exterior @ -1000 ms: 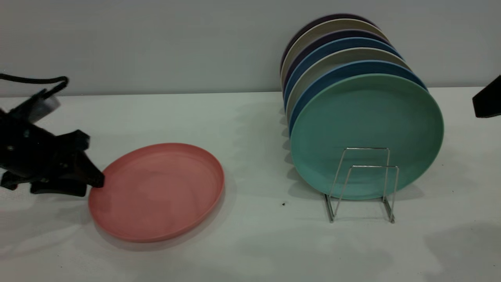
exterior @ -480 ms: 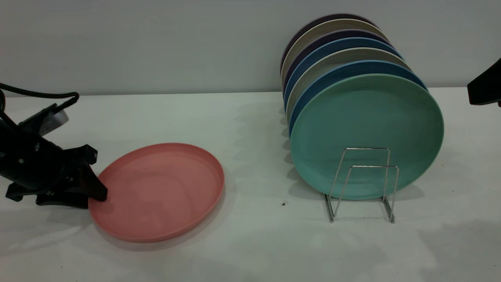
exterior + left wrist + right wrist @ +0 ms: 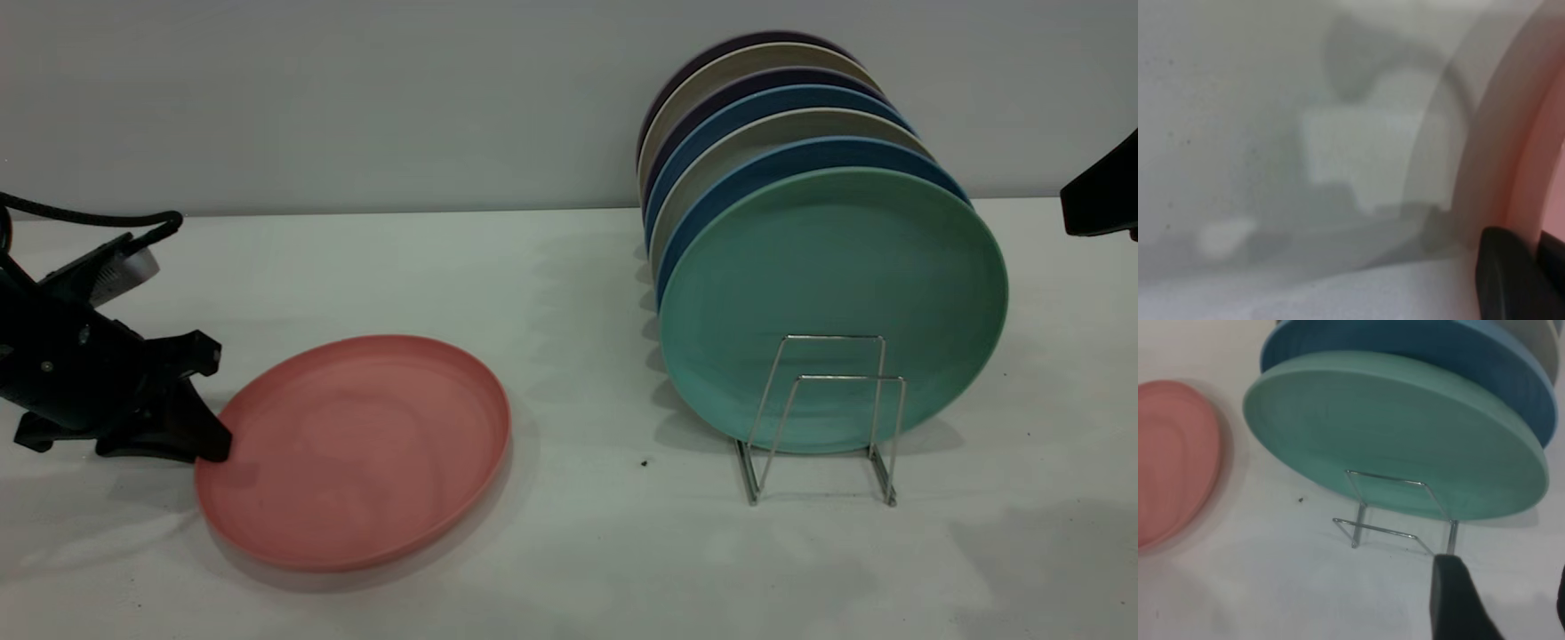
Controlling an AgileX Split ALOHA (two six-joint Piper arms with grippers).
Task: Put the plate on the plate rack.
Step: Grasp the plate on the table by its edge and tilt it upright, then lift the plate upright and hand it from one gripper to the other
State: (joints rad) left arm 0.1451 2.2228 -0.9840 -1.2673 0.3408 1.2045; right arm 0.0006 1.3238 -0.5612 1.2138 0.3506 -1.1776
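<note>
While left claw clamps the plate rim, right claw hangs parted.

Even, soft overhead light fills the exterior view; the tabletop is bright, without glare. The plate rack and its plates throw faint, diffuse shadows toward the left. The left wrist view is heavily out of focus; the right wrist view is mildly soft.
</note>
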